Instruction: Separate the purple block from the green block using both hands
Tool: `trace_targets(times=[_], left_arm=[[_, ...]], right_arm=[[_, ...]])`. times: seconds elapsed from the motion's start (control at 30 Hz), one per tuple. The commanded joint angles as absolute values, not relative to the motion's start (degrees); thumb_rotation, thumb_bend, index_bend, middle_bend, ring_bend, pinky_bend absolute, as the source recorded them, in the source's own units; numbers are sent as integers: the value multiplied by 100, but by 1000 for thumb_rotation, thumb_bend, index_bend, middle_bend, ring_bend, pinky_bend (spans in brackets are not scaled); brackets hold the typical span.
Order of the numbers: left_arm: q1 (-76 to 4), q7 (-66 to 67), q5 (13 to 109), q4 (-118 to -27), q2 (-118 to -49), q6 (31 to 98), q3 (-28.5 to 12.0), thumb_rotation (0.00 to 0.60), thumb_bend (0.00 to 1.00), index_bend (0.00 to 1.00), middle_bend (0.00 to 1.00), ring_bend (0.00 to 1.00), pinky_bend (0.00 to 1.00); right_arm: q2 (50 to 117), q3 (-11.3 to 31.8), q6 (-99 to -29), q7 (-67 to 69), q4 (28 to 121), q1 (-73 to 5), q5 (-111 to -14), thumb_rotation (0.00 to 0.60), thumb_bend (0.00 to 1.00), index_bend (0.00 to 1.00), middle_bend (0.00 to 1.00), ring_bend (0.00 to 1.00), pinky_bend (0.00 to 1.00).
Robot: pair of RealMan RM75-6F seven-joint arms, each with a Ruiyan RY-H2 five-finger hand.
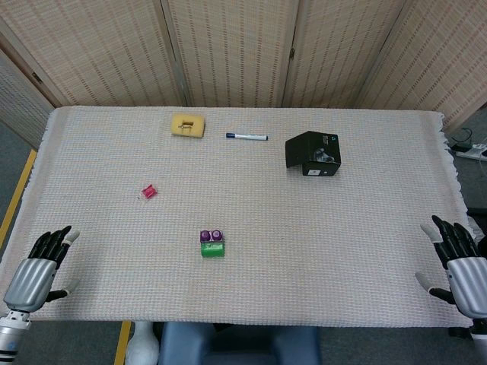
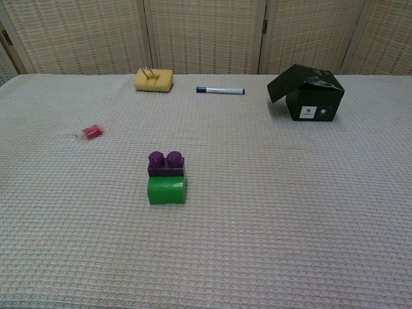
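Note:
A purple block [image 1: 212, 236] [image 2: 166, 163] sits joined to a green block [image 1: 212, 249] [image 2: 167, 190] near the middle of the table, slightly toward the front. My left hand [image 1: 39, 262] hovers above the table's front left corner, fingers spread, holding nothing. At the front right edge is my right hand [image 1: 458, 260], fingers also apart and empty. Both hands are far from the blocks. The chest view shows neither hand.
A yellow sponge-like piece [image 1: 188, 125] [image 2: 154, 79], a blue marker [image 1: 246, 137] [image 2: 220, 91] and a black box [image 1: 313, 153] [image 2: 308, 93] lie along the far side. A small pink object [image 1: 148, 192] [image 2: 91, 132] lies left of the blocks. A woven cloth [image 1: 304, 251] covers the table.

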State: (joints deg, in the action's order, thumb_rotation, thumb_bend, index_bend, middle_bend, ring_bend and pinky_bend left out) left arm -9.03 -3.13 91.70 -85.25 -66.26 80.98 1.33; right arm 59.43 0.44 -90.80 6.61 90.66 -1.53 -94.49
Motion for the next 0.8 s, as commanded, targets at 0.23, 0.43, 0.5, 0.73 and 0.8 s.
trace_targets(times=[0.23, 0.43, 0.5, 0.73, 0.8], left_arm=[[-932, -532, 9499, -8496, -6832, 8277, 215, 600, 287, 79, 0, 0, 0], [-1199, -998, 9702, -8469, -7219, 7888, 347, 600, 296, 246, 2, 0, 0], [-1402, -1168, 9591, -8906, -7069, 7384, 431, 600, 332, 280, 8, 0, 0], [-2039, -868, 8731, -10271, -6669, 6305, 64, 600, 384, 336, 13, 0, 0], [-2045, -571, 8406, -10434, -7015, 6425, -152, 600, 397, 331, 13, 0, 0]], right_arm=[[5952, 30, -9129, 670, 9032, -116, -9455, 600, 304, 0, 0, 0, 0], [5972, 39, -9100, 603, 9049, -123, -9434, 600, 303, 0, 0, 0, 0], [5973, 28, -9101, 548, 9049, -138, -9493, 600, 303, 0, 0, 0, 0], [5764, -109, -9098, 1278, 9006, -235, -9831, 600, 304, 0, 0, 0, 0], [5753, -116, -9102, 1358, 8960, -258, -9870, 600, 303, 0, 0, 0, 0]])
